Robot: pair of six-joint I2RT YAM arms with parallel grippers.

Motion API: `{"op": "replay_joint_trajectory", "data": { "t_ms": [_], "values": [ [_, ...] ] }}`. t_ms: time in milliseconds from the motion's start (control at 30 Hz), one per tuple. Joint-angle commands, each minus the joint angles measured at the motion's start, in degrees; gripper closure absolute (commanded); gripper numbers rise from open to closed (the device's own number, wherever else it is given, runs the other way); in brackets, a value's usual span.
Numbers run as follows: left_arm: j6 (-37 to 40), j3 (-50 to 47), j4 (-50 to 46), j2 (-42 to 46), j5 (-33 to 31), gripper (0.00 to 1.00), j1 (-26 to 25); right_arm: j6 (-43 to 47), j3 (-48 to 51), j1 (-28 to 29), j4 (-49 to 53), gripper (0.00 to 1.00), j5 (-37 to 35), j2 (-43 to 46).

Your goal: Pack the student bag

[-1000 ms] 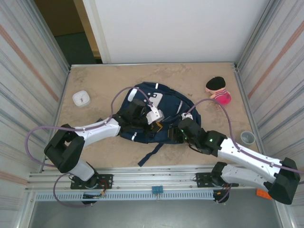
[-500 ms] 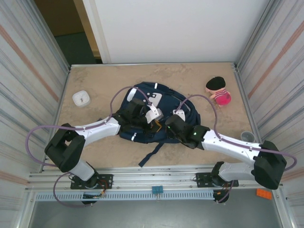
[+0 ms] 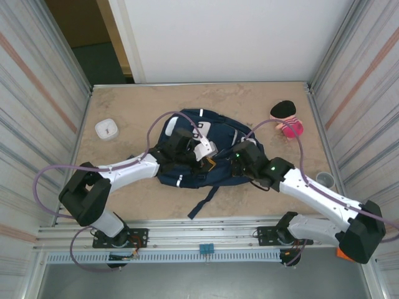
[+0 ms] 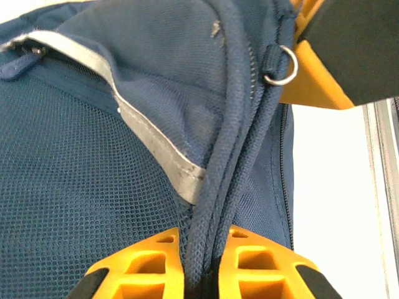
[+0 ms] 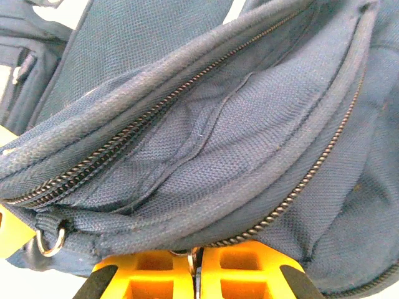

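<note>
Top external view shows the large navy blue fabric student bag (image 3: 215,176) lying mid-table on the tan stone-patterned table (image 3: 124,99), between the two arms. On the wrist views, the left gripper (image 4: 202,261) pinches a corded seam of the bag tightly. The right gripper (image 5: 196,265) is clamped on its zipper pull.
</note>
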State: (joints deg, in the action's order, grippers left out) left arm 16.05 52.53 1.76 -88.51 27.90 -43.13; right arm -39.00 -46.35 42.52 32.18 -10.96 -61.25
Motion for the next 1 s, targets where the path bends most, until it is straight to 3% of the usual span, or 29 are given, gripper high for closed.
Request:
{"op": "replay_joint_trajectory", "data": {
  "t_ms": [0,100,233,467,567,633,700,767,867,967],
  "values": [
    [3.1,-1.4,-8.4,2.5,-3.1,1.0,1.9,5.5,0.8,-8.7,8.9,1.0,-1.5,3.5],
    [4.0,-2.3,-7.7,3.1,-3.0,1.0,2.2,11.5,0.1,-12.5,7.1,1.0,6.0,3.3],
    [3.5,-2.0,-8.7,2.9,-4.6,1.0,2.6,15.3,-1.9,-12.5,8.0,1.0,14.2,2.4],
    [-0.1,-1.0,-8.3,2.6,-2.6,0.96,2.4,10.9,-2.4,-6.9,8.4,1.0,15.1,1.7],
    [0.2,-1.2,-8.3,2.6,-3.3,0.93,2.1,10.5,-2.2,-7.4,7.5,1.0,15.8,1.5],
    [0.3,-1.3,-8.4,2.6,-3.9,0.8,2.1,10.8,-2.0,-8.8,7.0,1.0,18.8,0.8],
    [-1.3,-1.7,-8.2,3.3,-4.0,0.55,2.2,10.6,-2.1,-9.1,6.8,1.0,21.6,-0.4],
    [-5.5,-3.4,-5.8,5.6,-3.4,0.39,2.2,9.9,-2.2,-7.8,6.7,1.0,21.7,-1.1],
    [-20.5,-5.6,-4.0,11.5,-10.1,0.27,2.2,8.0,-1.0,-6.4,6.1,1.0,20.6,-1.5],
    [-38.6,-7.4,-9.3,17.3,-20.4,0.21,2.2,6.8,0.0,-4.9,5.1,1.0,20.5,-2.3]
  ]
}}
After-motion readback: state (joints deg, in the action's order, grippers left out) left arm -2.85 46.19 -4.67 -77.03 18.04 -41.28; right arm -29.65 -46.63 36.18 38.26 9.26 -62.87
